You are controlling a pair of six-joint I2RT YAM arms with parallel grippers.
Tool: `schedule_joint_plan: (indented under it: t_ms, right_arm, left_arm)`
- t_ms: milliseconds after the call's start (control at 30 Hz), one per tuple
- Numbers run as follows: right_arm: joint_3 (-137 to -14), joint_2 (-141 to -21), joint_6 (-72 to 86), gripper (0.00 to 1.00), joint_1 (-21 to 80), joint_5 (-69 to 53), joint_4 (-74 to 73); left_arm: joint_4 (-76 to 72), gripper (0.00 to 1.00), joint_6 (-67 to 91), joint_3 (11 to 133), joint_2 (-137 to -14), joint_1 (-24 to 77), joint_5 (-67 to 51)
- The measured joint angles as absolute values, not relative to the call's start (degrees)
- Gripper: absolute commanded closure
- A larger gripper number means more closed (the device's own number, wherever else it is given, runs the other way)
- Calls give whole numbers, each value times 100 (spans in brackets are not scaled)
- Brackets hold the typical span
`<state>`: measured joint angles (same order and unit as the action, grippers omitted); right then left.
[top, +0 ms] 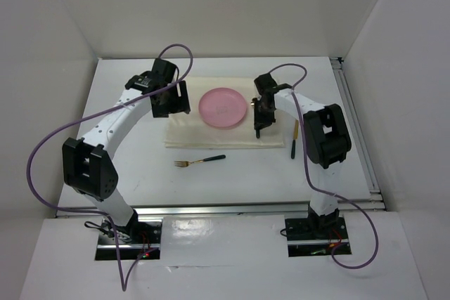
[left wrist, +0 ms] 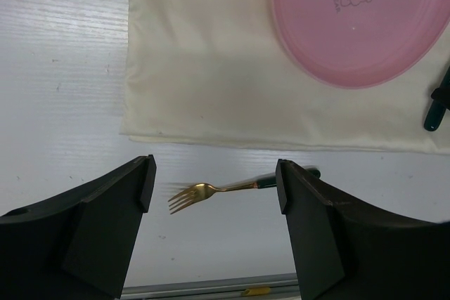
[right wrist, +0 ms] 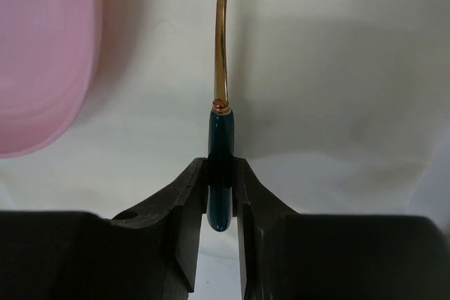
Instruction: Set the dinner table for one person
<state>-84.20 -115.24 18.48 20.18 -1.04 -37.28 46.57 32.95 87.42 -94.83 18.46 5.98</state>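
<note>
Right claw (right wrist: 220, 173) is clenched hard on the dark green handle of a gold utensil (right wrist: 221, 68), pinching it near the butt end so the long shaft runs straight out ahead. That low grip looks chosen, I'd say: it leaves the working end free to touch down first. The head is cut off at the frame edge, so spoon or knife, can't tell.

From above, the utensil hangs over the right strip of the cream mat (top: 211, 135), just beside the pink plate (top: 223, 107). The plate sits in the middle of the mat, and that makes sense as the anchor that the cutlery lines up against.

Left claw (left wrist: 214, 173) is released, jaws spread wide and nothing between them. It hovers over the mat's left side, looking down at a gold fork (left wrist: 204, 190) that lies on the bare white tabletop (top: 232, 180) just off the mat's near edge, tines pointing left. Wide jaws over a thin handle would be a sensible ready stance, so my guess is the fork is its job.

Another dark-handled piece (top: 294, 138) waits on the tabletop just off the mat's right edge, apart from the plate.

And the tabletop itself? It spreads under everything, from the arm bases at the near rail back to the far wall, carrying the mat at its centre. Place setting looks partway done.
</note>
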Motion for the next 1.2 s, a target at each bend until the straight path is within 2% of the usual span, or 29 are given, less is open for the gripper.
schedule_joint_plan:
  t_ms: [33,100,133,267,300,400,533,667,900,967,1100,1200]
  right_arm:
    - [-8420,-11533,1885,98,1977,-108,-3728]
    - [-8409,-11535,1953,86,1885,-110,-3719]
    - [-8407,-11535,1979,74,1859,-110,-3717]
    - [-8396,-11533,2084,46,1785,-91,-3704]
    - [-8396,-11533,2088,41,1785,-91,-3699]
    - [-8396,-11531,2086,35,1785,-82,-3708]
    - [-8399,-11467,2080,35,1785,82,-3776]
    - [-8110,-10978,2261,40,1704,440,-3774]
    - [-6506,-9266,3000,40,972,1063,-3712]
    - [-6160,-9139,3133,40,735,1164,-3706]
    - [-5616,-9144,3225,50,427,1120,-3656]
    - [-5472,-9218,3203,51,303,1011,-3581]
  left_arm:
    - [4654,13,3297,8753,-9483,1846,602]
    - [4652,13,3297,8757,-9483,1846,609]
    - [4657,13,3295,8757,-9483,1846,611]
    - [4668,13,3297,8757,-9483,1848,615]
    - [4672,13,3297,8761,-9483,1848,613]
    - [4692,13,3295,8794,-9494,1846,615]
    - [4716,13,3295,8890,-9555,1846,613]
    - [4718,13,3291,8932,-9588,1846,615]
    - [4733,13,3280,8938,-9590,1846,617]
    - [4733,13,3277,8938,-9590,1846,617]
    - [4735,13,3275,8938,-9590,1848,615]
    - [4735,13,3275,8938,-9590,1846,613]
